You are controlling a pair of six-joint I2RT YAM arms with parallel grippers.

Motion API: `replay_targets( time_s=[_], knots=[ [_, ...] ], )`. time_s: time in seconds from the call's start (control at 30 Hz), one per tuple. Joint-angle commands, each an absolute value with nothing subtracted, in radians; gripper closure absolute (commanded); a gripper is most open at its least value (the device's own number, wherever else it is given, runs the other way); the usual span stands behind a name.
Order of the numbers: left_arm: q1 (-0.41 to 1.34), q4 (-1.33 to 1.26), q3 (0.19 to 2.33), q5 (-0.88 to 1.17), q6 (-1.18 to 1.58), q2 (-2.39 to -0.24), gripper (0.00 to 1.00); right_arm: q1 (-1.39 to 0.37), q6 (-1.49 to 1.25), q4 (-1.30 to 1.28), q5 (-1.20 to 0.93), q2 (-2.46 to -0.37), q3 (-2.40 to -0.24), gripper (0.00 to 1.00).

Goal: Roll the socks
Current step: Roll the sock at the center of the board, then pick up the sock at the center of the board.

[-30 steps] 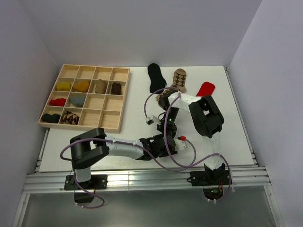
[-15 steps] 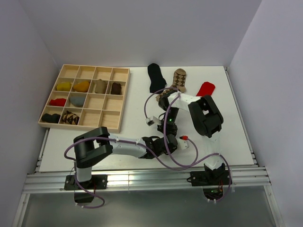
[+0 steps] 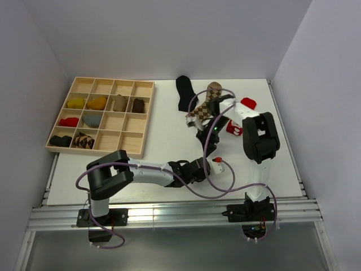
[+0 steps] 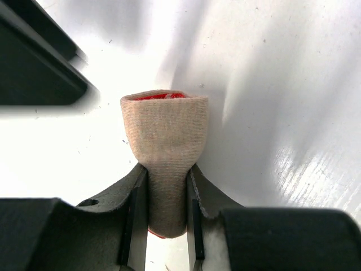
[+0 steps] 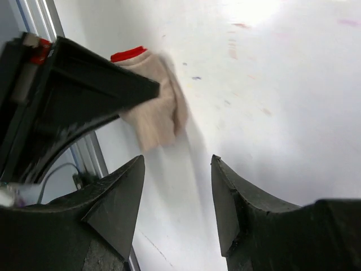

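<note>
In the left wrist view my left gripper is shut on a tan sock that shows red at its rim and stands up between the fingers. From above, this sock sits at the tip of the left gripper, near the table's front middle. My right gripper is open and empty, a little back from the same sock. In the top view the right gripper hangs just behind the left one. A black sock, a brown argyle sock and a red sock lie flat at the back.
A pale wooden grid tray stands at the back left, with rolled socks in several compartments. A red and white piece lies beside the right arm's forearm. Purple cables loop over the middle of the table. Grey walls close both sides.
The left gripper closed on the tan sock. The right gripper then let go of it and opened, and the right arm's upper part swung to the right.
</note>
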State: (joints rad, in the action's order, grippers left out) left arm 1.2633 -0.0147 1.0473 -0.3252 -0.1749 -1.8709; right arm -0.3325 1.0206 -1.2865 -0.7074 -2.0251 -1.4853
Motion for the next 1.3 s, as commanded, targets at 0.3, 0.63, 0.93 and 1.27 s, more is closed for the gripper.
replay_targets(
  time_s=[0.3, 0.63, 0.93, 1.27],
  knots=[
    [1.135, 0.077, 0.996, -0.115, 0.116, -1.839, 1.0, 0.046, 0.813, -1.183, -0.877, -1.737, -1.559, 0.42],
    [1.006, 0.009, 0.965, -0.095, 0.225, -1.686, 1.0, 0.126, 0.791, -1.161, -0.891, -1.631, -1.528, 0.42],
    [0.844, 0.017, 0.989, -0.204, 0.247, -1.497, 1.0, 0.173, 0.767, -1.146, -0.901, -1.612, -1.528, 0.42],
    [0.585, 0.159, 1.127, -0.602, 0.229, -1.448, 1.0, 0.187, 0.687, -1.019, -0.847, -1.52, -1.47, 0.42]
  ],
)
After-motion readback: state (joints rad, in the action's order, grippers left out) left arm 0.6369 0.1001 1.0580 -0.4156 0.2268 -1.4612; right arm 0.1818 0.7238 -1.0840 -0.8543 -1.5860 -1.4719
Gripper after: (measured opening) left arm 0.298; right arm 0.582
